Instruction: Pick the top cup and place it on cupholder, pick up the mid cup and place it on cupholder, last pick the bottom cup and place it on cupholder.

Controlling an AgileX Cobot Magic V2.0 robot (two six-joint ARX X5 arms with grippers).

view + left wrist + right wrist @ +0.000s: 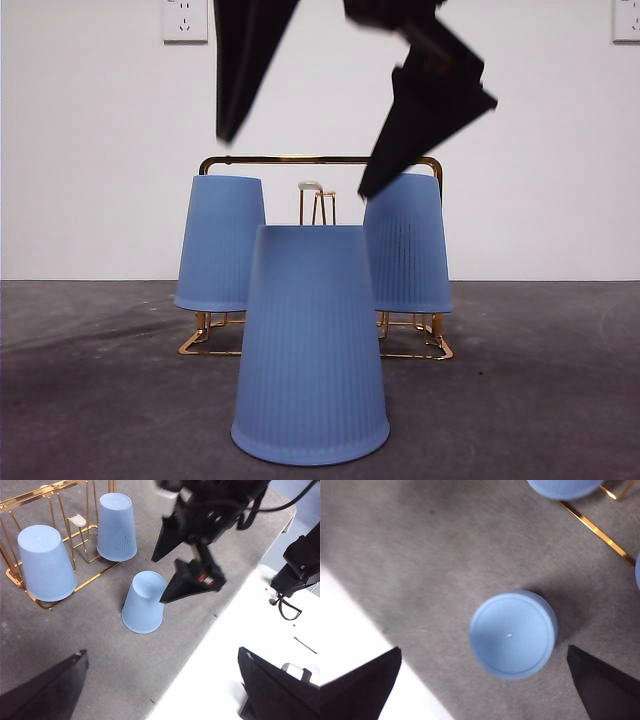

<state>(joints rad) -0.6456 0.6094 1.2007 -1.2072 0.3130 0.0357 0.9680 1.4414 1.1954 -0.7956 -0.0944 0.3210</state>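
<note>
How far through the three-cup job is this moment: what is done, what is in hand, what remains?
Done: two blue cups sit upside down on the cupholder, the left cup and the right cup. In hand: the right gripper, jaws open, hangs above the third cup, which stands upside down on the table. Left: gripping it and setting it on the free middle peg. The left gripper waits, open.

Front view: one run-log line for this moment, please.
two cups on cupholder | third cup upside down on table | right claw open above it | left claw open, waiting
</note>
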